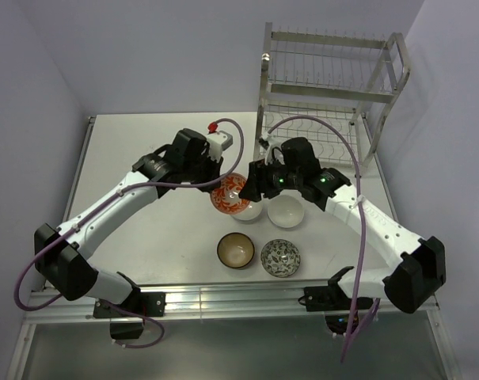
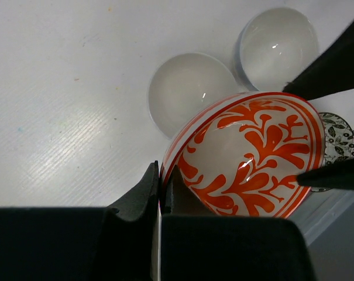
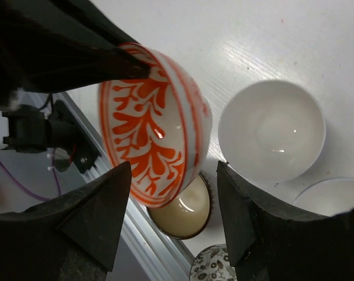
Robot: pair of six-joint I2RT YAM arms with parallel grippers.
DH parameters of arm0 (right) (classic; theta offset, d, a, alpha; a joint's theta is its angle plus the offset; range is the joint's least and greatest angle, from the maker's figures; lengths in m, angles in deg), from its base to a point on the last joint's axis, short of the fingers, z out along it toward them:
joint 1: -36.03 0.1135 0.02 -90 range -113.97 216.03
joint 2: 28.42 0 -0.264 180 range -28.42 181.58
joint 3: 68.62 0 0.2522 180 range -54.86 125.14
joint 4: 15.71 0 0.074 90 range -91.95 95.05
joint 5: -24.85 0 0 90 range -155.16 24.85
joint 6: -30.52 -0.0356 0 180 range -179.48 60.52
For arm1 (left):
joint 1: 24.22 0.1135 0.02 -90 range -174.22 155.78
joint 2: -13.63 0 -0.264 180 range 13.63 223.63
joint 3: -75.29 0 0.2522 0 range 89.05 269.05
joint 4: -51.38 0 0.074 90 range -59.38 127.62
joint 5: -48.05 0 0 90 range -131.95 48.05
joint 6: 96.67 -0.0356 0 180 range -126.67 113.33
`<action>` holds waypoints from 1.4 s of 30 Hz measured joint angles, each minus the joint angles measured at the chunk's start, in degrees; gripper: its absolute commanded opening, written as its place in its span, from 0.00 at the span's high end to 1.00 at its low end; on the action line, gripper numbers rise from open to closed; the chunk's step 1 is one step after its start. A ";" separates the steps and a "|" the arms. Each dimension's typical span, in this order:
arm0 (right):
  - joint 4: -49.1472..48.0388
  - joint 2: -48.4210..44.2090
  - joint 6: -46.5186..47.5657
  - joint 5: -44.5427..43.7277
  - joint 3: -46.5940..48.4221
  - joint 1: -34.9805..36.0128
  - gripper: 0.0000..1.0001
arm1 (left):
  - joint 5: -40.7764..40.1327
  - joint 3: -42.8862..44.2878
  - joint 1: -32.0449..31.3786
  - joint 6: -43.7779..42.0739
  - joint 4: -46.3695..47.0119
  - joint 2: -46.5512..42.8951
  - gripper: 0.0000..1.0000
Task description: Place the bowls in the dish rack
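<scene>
Orange-red patterned bowl [image 1: 230,194] tilted, rim pinched by left gripper [image 2: 161,187], right gripper [image 3: 174,175] spread around it, white bowl [image 1: 252,212] at 5 o'clock half hidden.

You have a white table [image 1: 136,154] (faintly colour-flecked) between pale lilac walls [image 1: 144,55], a metal rail [image 1: 223,299] along its near edge.

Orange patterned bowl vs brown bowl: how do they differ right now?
The orange patterned bowl is pinched at the rim by the left gripper and tilted steeply; the brown bowl sits upright on the table, untouched. The orange patterned bowl has orange leaves on white inside; the brown bowl is plain tan inside. Both small, round, outside the dish rack.
</scene>
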 measured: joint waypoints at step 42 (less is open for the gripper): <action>0.22 2.19 -3.72 -18.43 0.11 2.82 0.66 | 2.62 -1.49 -2.56 11.19 4.22 1.97 1.00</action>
